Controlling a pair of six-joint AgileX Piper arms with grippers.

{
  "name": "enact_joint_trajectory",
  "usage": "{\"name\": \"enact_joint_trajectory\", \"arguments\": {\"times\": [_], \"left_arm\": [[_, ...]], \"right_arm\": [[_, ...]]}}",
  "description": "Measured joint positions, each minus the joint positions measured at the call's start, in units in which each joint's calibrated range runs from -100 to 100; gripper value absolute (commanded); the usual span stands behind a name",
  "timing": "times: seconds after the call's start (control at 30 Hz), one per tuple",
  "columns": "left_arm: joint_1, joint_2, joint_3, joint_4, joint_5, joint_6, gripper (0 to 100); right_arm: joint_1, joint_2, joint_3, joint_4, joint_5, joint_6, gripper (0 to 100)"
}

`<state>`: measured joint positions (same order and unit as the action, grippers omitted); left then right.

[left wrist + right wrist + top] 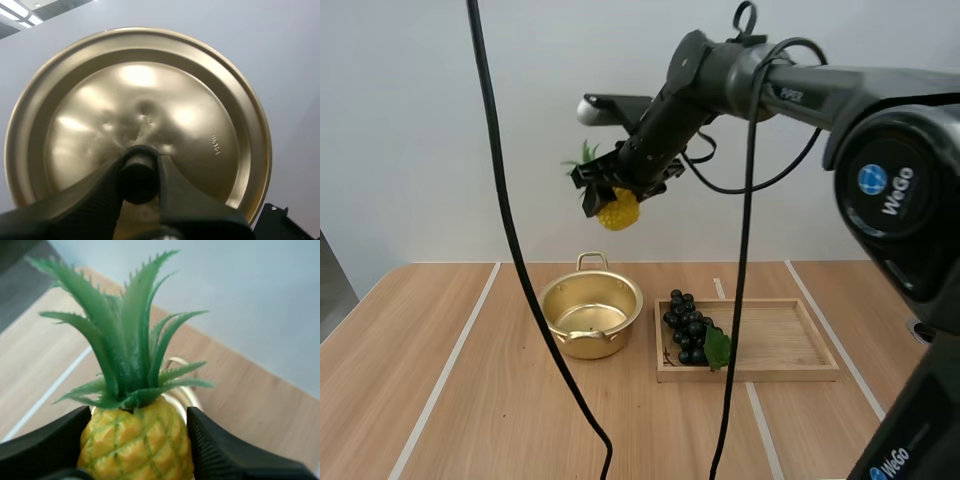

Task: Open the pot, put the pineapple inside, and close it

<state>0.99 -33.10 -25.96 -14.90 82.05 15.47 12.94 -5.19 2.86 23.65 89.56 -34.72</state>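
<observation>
As the pot (pixel 582 346) stands open at lower centre: the pineapple (pixel 618 210), high at upper centre, should be lowered straight in and released low.
Right jaws: closed on the pineapple's sides.
Left jaws: clamped on the lid (pixel 200 100) knob (pixel 137 177).
Bench (pixel 470 380): tray (pixel 790 340) with grapes (pixel 688 325) lies just right of the pot, to be avoided.

Pot (pixel 582 346) mouth uncovered, open above; grapes (pixel 688 325), tray (pixel 780 340) just beside.
</observation>
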Motion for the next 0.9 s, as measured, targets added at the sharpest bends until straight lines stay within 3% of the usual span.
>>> {"name": "enact_joint_trajectory", "arguments": {"times": [0.27,0.77,0.9], "left_arm": [[0.0,0.0,-0.17,3.36,3.85,0.0,0],[0.0,0.0,-0.17,4.41,5.69,0.09,0],[0.0,0.0,-0.17,4.41,6.08,0.09,0]], "right_arm": [[2.7,7.7,0.0,-1.89,3.03,-1.9,0],[2.85,13.38,3.04,-2.39,6.07,-4.64,0],[2.85,13.55,8.91,-2.76,0.82,-6.76,0]]}}
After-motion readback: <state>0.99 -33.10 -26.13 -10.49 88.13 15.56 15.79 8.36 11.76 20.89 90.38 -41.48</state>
